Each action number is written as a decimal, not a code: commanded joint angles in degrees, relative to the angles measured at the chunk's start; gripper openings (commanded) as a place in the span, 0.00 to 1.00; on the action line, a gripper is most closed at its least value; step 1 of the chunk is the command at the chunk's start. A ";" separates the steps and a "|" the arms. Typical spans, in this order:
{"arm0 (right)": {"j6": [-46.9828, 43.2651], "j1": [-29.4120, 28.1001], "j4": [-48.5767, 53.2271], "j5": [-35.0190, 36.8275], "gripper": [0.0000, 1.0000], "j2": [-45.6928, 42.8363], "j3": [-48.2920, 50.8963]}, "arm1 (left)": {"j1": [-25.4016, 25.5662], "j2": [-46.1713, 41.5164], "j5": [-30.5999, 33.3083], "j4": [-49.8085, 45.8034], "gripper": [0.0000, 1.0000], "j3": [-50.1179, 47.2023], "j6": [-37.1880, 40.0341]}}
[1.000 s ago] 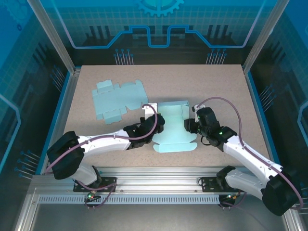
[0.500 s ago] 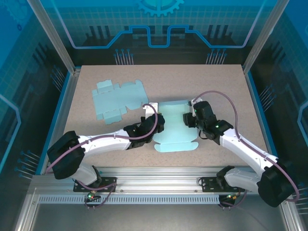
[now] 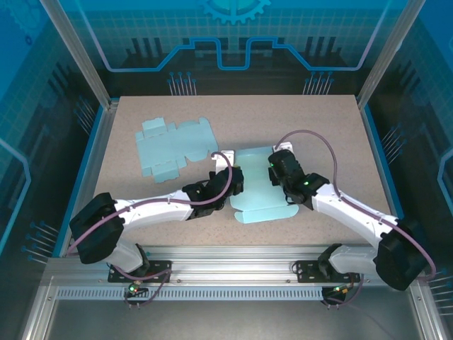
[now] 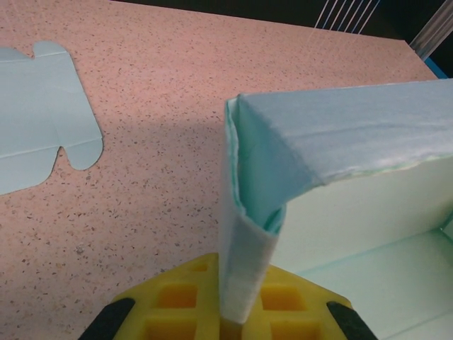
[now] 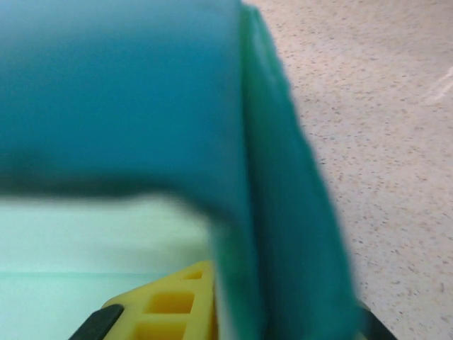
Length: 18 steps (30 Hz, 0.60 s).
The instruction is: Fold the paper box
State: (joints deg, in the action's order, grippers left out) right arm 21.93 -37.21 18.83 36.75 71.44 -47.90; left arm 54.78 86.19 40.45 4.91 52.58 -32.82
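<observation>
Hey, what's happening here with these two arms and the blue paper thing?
Two robot arms are folding a light blue paper box in the middle of the table. The left pincer is shut on the box's upright left wall. The right pincer has the right wall between its fingers; whether it is clamped yet is unclear. A second blank lies flat and untouched at the far left.

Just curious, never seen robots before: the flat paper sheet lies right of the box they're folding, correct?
Not quite: the flat sheet lies left of the box, not right of it. The top view shows this.
</observation>
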 commanded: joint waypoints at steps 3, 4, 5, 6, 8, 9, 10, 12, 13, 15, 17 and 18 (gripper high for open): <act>10.35 -1.94 14.08 23.75 0.15 3.89 -4.09 | -0.28 -2.56 14.53 -2.18 0.00 1.57 -4.11; 11.88 -2.51 15.31 24.63 0.15 4.31 -4.59 | -0.29 -2.20 17.91 -3.03 0.00 1.80 -4.46; 12.45 -2.91 15.77 24.72 0.15 4.62 -4.85 | -0.29 -1.64 20.69 -3.69 0.00 2.29 -4.69; 12.52 -3.35 15.66 24.12 0.14 4.74 -5.05 | -0.27 -0.72 24.11 -4.37 0.00 2.86 -4.68; 12.52 -3.93 15.15 22.25 0.13 4.95 -5.18 | -0.36 1.19 29.46 -7.76 0.00 4.85 -6.40; 12.67 -4.27 15.11 21.52 0.13 4.95 -5.27 | -0.38 2.41 31.94 -9.46 0.00 6.04 -7.33; 13.07 -4.56 15.38 20.88 0.12 4.94 -5.29 | -0.52 3.68 33.68 -12.14 0.00 7.57 -8.92; 13.61 -5.27 15.62 20.42 0.11 4.73 -5.45 | -1.02 5.96 35.55 -19.93 0.00 11.11 -14.49; 13.93 -5.69 15.73 20.33 0.11 4.52 -5.36 | -1.48 7.04 35.99 -24.50 0.00 13.06 -17.89; 14.36 -6.23 15.93 19.88 0.10 4.37 -5.56 | -2.50 9.07 36.27 -34.05 0.00 16.92 -25.19; 15.04 -6.58 16.27 19.51 0.10 4.41 -5.80 | -3.52 10.99 36.72 -43.08 0.00 20.43 -32.76; 15.07 -6.74 15.96 19.18 0.10 4.35 -5.86 | -4.03 11.87 36.85 -47.54 0.00 22.07 -36.86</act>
State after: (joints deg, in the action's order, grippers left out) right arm 33.43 -43.07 23.53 43.24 75.35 -54.92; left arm 56.05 95.57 58.54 -20.88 69.43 -54.08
